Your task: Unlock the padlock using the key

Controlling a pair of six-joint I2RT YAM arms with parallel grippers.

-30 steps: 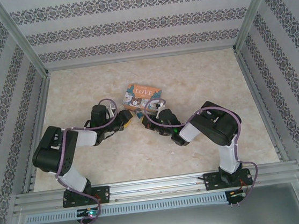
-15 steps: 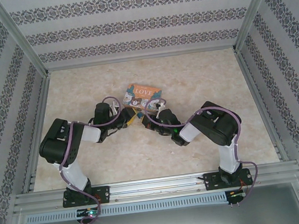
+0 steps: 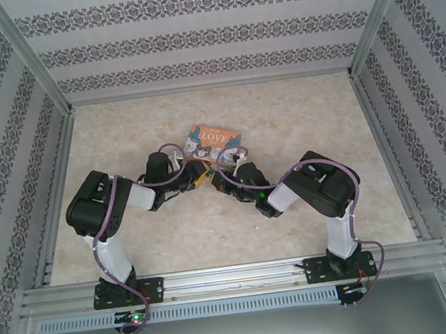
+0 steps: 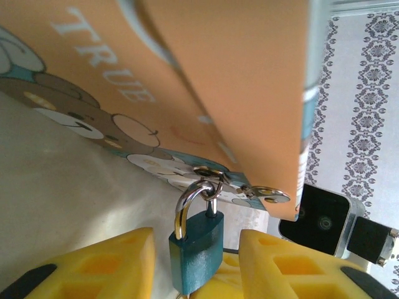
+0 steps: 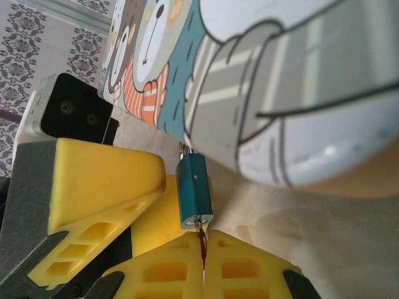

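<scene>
You're looking into a lab-style robot test cell: an aluminium frame [image 3: 31,60] carries wallpaper-printed panels [image 3: 200,36] around a marble-look surface [image 3: 122,130], and the left arm [image 3: 103,213] and right arm [image 3: 322,192] are bolted to a rail [image 3: 235,277].

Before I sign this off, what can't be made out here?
Right wrist view: the key is a sliver; the shut right gripper covers the rest.
Left wrist view: the padlock's shackle is partly behind the box's hasp; locked or released unclear.
Top view: everything at the box's near edge is too small to read.
</scene>
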